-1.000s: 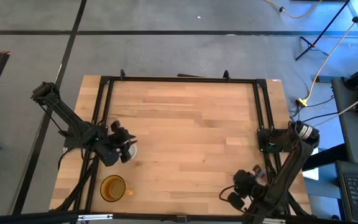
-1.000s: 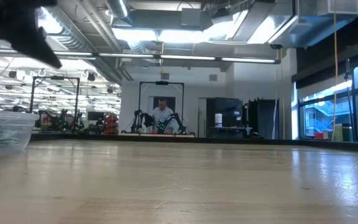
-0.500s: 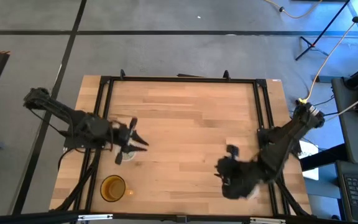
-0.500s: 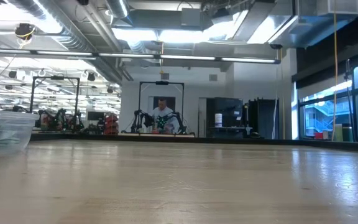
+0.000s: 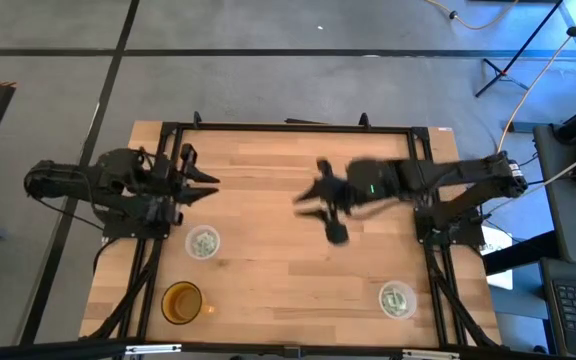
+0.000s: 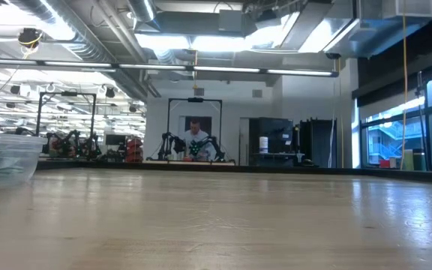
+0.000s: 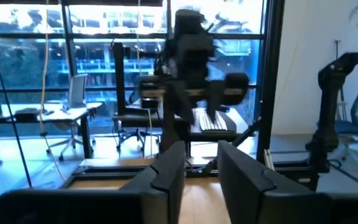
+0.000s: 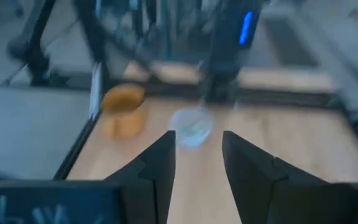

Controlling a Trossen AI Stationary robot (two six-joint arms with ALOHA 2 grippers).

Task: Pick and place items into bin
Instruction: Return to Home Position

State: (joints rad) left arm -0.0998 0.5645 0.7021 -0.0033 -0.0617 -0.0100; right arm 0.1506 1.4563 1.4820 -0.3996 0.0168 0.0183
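Two clear round cups stand on the wooden table: one point(image 5: 203, 243) near the left side, one point(image 5: 396, 298) near the right corner. Each holds pale green and white stuff, seemingly the packets; single packets cannot be made out. My left gripper point(image 5: 206, 181) hovers open, beyond the left cup, pointing level toward the table's right. In its wrist view its open gripper point(image 7: 201, 168) faces the right arm. My right gripper point(image 5: 308, 197) is blurred over the table's middle, open and holding nothing. The right wrist view shows its gripper point(image 8: 197, 165) facing the left clear cup point(image 8: 191, 126).
An amber cup point(image 5: 181, 302) stands near the table's near left corner, amber cup point(image 8: 123, 112) also showing in the right wrist view. A black frame point(image 5: 288, 128) runs along the far and side edges. The low view shows the clear cup point(image 6: 2, 157) at its left and bare wood elsewhere.
My left gripper has risen from over the left clear cup and drawn toward the far edge, tipping level to point right. My right arm has swung from the near right corner up and across to the table's middle, uncovering the right clear cup. Both cups have stayed put.
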